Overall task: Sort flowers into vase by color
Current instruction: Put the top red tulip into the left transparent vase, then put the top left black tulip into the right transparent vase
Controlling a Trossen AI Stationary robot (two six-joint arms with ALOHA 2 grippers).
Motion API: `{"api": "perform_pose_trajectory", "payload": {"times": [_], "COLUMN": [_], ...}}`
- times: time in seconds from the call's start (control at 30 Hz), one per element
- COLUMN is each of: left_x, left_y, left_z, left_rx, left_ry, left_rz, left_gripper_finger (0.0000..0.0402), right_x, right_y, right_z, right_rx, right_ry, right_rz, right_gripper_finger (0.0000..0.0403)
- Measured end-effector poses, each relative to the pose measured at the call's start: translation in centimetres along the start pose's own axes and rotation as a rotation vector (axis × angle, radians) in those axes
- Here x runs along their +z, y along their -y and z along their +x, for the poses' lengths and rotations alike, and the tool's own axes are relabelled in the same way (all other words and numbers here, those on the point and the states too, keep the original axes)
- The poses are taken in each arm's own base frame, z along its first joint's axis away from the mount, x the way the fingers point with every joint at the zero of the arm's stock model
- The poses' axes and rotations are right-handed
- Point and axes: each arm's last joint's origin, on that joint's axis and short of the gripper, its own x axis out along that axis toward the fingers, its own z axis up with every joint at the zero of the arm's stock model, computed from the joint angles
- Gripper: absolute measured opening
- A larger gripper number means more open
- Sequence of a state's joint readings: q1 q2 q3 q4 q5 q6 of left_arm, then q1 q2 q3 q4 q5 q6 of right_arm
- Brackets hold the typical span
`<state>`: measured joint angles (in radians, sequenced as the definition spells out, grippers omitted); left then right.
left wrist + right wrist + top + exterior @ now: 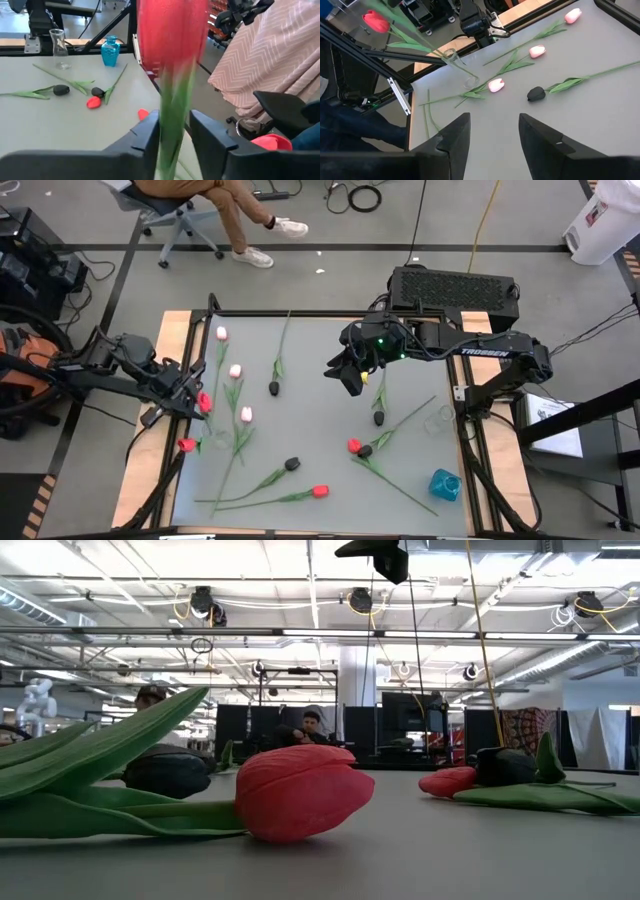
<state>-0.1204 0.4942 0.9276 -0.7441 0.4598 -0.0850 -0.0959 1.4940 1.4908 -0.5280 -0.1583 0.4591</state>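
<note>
My left gripper [198, 404] hovers at the table's left edge. A red tulip [172, 30] stands upright between its parted fingers, with the head [204, 401] above them. Another red tulip [376, 21] leans out of a clear vase [462, 67] just nearer on that edge. Pink tulips [235, 370], black tulips [273, 388] and red tulips [320, 491] lie flat across the table. My right gripper [490, 135] hangs open above the table's middle [350, 380], with nothing between its fingers. My left gripper has the red tulip's stem [172, 125], just below the head, running up between its two fingers [147, 135]. The stem is blurred and nearly fills the gap, so I cannot tell whether the fingers touch it. The stem's lower end is hidden below the gripper.
A second clear vase [440, 420] and a blue vase [445, 485] stand near the table's right edge. A black frame rail [300, 313] runs along the far edge. Beyond the far edge a person sits on a chair [230, 210].
</note>
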Motion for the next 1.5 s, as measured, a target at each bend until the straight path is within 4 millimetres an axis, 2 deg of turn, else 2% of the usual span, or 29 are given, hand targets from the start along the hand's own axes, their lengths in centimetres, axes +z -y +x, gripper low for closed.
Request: {"api": "perform_pose_trajectory", "payload": {"times": [0.23, 0.43, 0.63, 0.83, 1.3, 1.5], "left_x": [0.0, 0.1, 0.5, 1.5, 4.0, 4.2], "left_y": [0.0, 0.0, 0.2, 0.6, 1.8, 1.8], "left_z": [0.0, 0.0, -0.4, -1.4, -4.0, -4.3], "left_rx": [0.0, 0.0, 0.015, 0.069, 0.162, 0.198], "left_ry": [0.005, 0.005, 0.019, 0.07, 0.195, 0.207], "left_rz": [-0.01, -0.01, 0.004, 0.069, 0.083, 0.082], "left_gripper_finger": [0.0189, 0.0223, 0.0227, 0.0227, 0.0226, 0.0225], "right_x": [0.0, 0.0, 0.0, 0.0, 0.0, 0.0], "right_y": [0.0, 0.0, 0.0, 0.0, 0.0, 0.0], "right_z": [0.0, 0.0, 0.0, 0.0, 0.0, 0.0], "right_rx": [0.0, 0.0, 0.0, 0.0, 0.0, 0.0], "right_ry": [0.0, 0.0, 0.0, 0.0, 0.0, 0.0], "right_rz": [0.0, 0.0, 0.0, 0.0, 0.0, 0.0], "right_gripper_finger": [0.016, 0.016, 0.016, 0.016, 0.016, 0.016]}}
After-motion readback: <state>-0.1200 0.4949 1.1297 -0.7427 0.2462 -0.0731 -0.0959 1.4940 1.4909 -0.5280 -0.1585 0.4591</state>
